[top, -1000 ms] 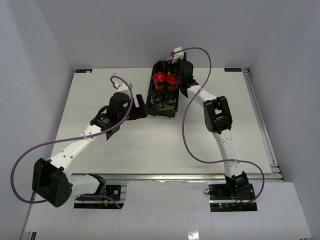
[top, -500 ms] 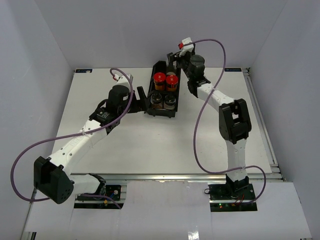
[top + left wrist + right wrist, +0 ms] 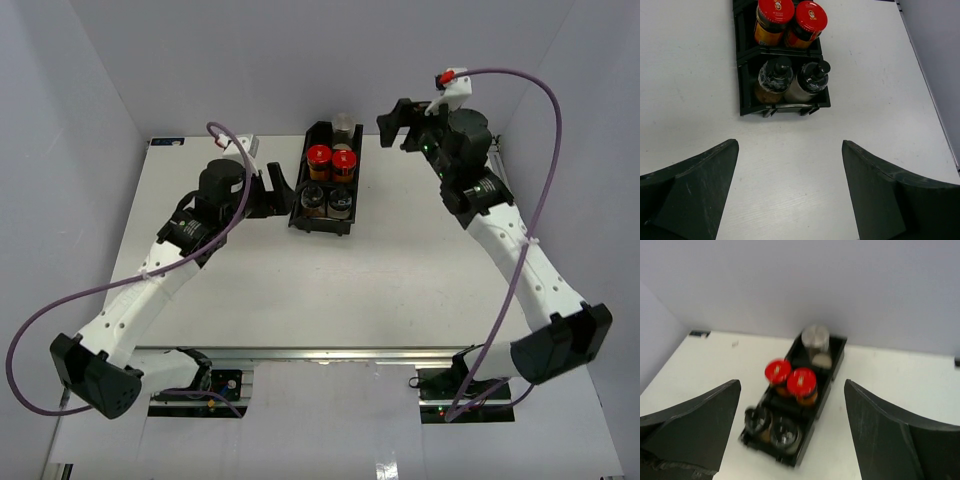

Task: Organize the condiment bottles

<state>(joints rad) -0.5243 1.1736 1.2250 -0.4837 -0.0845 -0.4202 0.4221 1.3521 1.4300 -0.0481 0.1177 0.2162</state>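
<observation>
Presently, the left gripper (image 3: 281, 192) is held wide open and empty just left of the tray (image 3: 322, 228), in which all five bottles (image 3: 319, 156) are seated; the right gripper (image 3: 398, 122) is held aloft beyond it, likewise open and empty.

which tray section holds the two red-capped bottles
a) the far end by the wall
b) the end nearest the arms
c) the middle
c: the red-capped bottles stand in the middle section of the tray, between the dark-capped pair at the near end and the grey-lidded bottle at the far end.
</observation>
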